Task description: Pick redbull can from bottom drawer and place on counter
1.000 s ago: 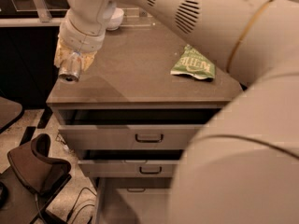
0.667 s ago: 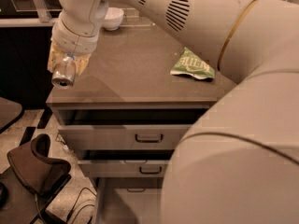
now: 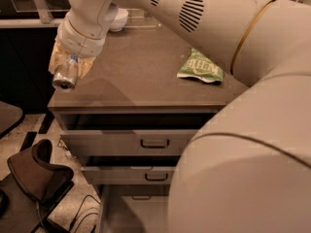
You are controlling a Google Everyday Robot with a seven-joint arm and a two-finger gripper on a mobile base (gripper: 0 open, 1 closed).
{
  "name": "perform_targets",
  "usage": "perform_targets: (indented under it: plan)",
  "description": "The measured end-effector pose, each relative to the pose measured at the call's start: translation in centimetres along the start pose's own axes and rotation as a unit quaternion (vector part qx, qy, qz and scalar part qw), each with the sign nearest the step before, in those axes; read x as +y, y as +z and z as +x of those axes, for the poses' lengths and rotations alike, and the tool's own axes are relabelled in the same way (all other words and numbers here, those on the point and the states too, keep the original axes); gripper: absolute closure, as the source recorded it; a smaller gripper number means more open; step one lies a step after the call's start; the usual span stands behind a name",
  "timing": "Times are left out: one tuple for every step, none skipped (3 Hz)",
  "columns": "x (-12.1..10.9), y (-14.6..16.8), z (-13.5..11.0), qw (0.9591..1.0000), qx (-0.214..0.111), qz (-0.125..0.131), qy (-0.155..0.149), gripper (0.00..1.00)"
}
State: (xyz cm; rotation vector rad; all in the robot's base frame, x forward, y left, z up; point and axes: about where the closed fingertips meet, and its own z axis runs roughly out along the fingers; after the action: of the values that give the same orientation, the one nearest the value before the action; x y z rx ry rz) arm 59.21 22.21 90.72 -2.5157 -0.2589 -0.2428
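Item 1, gripper (image 3: 68,71): I see it at the left edge of the table (image 3: 136,76), close to the front left corner, hanging from the pale arm (image 3: 204,18) that crosses the upper frame. The jaws are pinching the redbull can, one tan side on each flank of it.

Item 2, redbull can (image 3: 64,79): it is held in the gripper, tilted, with its shiny silver end turned toward my camera. It sits partly past the table's left edge. I cannot tell whether it touches the surface.

Item 3, table: the flat grey-brown top of the three-drawer cabinet.

Item 4, snack bag (image 3: 200,68): green and crinkled, it lies flat on the right side of the table, well apart from the can.

Item 5, bowl (image 3: 118,19): white, at the table's back edge, behind the gripper.

Item 6, top drawer (image 3: 121,141) and middle drawer (image 3: 121,174): each is pulled out a little and has a dark loop handle.

Item 7, bottom drawer (image 3: 131,212): it is pulled out furthest, showing a plain grey interior, partly hidden by the arm.

Item 8, dark padded object (image 3: 34,171) and cable (image 3: 80,210): both are on the floor left of the cabinet.
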Motion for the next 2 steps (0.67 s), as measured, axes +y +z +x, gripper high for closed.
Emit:
perform_targets:
  plan:
    - [1.9, -0.7, 1.2, 0.9994, 0.013, 0.033, -0.001, 1.00]
    - [4.6, -1.8, 3.3, 0.9984, 0.021, 0.052, -0.014, 1.00]
